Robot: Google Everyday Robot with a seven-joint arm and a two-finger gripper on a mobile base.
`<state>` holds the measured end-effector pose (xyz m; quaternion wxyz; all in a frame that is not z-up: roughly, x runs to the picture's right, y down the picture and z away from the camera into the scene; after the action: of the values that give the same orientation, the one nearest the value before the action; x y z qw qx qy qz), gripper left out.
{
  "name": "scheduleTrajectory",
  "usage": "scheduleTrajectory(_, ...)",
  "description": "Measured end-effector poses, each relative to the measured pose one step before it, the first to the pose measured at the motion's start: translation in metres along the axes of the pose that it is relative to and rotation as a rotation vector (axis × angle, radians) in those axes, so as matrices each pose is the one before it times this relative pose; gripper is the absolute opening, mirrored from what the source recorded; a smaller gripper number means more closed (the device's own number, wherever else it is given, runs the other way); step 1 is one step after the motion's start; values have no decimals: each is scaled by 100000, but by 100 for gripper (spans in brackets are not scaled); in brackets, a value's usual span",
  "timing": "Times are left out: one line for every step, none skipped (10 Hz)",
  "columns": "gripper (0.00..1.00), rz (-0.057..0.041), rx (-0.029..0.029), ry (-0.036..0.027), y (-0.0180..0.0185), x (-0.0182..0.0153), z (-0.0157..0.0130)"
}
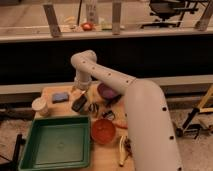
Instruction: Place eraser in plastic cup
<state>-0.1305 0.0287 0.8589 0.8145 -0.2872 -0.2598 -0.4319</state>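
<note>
— What's sitting behind you?
— A pale ledge (150,33) is running across above a dark wall (160,56), and an office chair (167,9) is standing beyond it.
— And lower down?
— Speckled floor (196,150) is showing right of the wooden table (102,160); my gripper (81,98) is hanging over its back part.

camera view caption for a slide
Robot's pincer low between blue block and purple bowl, cup further left

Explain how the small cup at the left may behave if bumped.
The cup is small, so probably light and easily slid. Upright near the left edge of the table, it might tip off. The gripper sits over the table's back part, right of it.
</note>
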Motion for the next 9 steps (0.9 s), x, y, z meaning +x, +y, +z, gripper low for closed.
scheduleTrajectory(80, 605, 707, 388, 219, 337, -271)
scheduleTrajectory(80, 553, 675, 464, 221, 338, -297)
scheduleTrajectory(80, 256, 530, 347, 84, 188, -166)
scheduleTrajectory(80, 71, -29, 88, 79, 59, -26)
scheduleTrajectory(80, -140, -11, -21, -63, -54, 24)
scheduleTrajectory(80, -178, -20, -21, -94, -83, 16)
scheduleTrajectory(80, -7, 15, -19, -11, -12, 1)
scheduleTrajectory(80, 43, 4, 9, 24, 21, -8)
scheduleTrajectory(80, 78, 9, 10, 33, 28, -11)
